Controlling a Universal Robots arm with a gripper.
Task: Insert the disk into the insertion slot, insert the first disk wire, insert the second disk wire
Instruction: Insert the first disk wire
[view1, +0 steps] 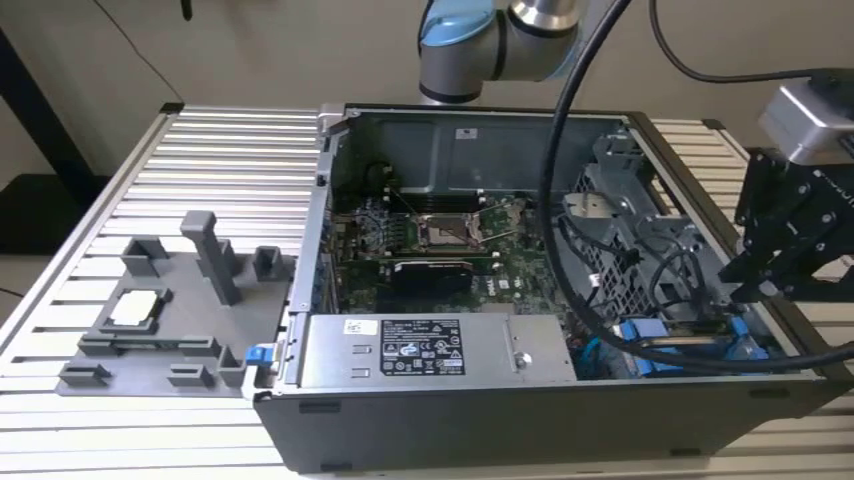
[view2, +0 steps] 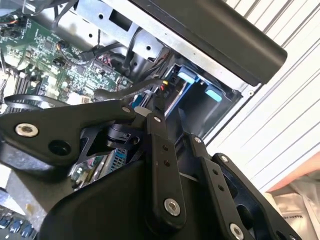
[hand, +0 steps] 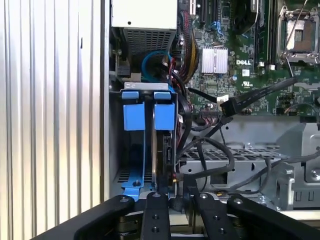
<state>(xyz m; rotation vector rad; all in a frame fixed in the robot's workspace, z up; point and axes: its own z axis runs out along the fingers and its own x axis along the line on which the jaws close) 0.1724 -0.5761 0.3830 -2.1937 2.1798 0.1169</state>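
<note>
- Your gripper (view1: 742, 288) hangs over one corner of the open case (view1: 534, 425), pointed into the slot (hand: 131, 150). Whether it grips anything, I cannot tell.
- Straight ahead of it, the disk (hand: 161, 155) stands on edge in the slot, under a blue clip (hand: 165, 116). It looks seated.
- So a wire step seems to be in hand. A wire end (view2: 161, 86) with red and yellow strands sits just off the gripper's tip.
- Line it up square with the disk's edge and press gently, since a tilted plug could jam.
- Black cables (hand: 210, 150) loop close beside the gripper. Keep clear, as they could snag.
</note>
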